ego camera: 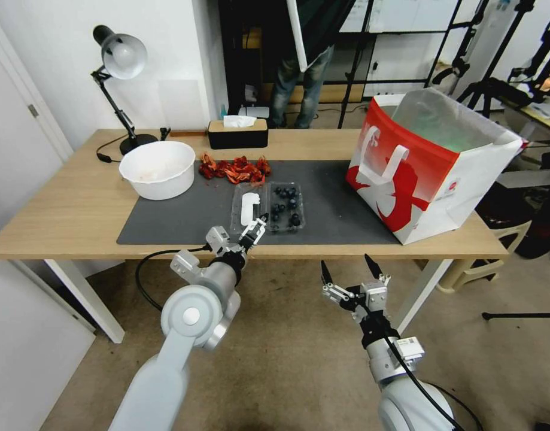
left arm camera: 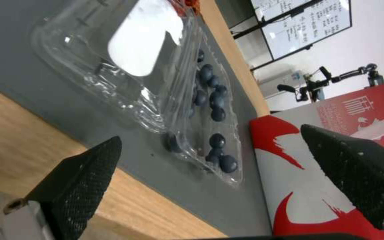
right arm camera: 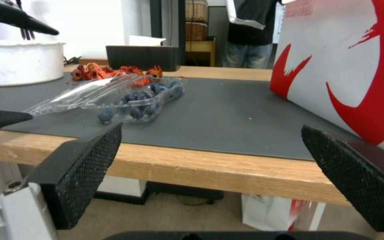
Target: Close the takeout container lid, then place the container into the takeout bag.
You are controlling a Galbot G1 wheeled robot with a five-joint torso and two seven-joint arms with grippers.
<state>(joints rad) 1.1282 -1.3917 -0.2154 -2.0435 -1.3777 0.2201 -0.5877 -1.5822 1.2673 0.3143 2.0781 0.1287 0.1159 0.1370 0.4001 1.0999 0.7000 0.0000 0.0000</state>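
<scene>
Box (ego camera: 285, 208): thin clear plastic, glossy, ribbed; lid (left arm camera: 125, 63) same plastic, with a matt white label. Berries inside dull dark blue. Bag (ego camera: 427, 173): red and white paper, slight sheen, pale lining, flat white paper handles. Mat (ego camera: 334, 209): dark grey, matt, smooth. Table (ego camera: 65, 209): light wood, smooth. Bowl (ego camera: 158, 169): white, smooth. Left gripper (ego camera: 255, 231): black finger pads (left arm camera: 85, 173) with fine knurled texture. Arm shells: grey, satin.
</scene>
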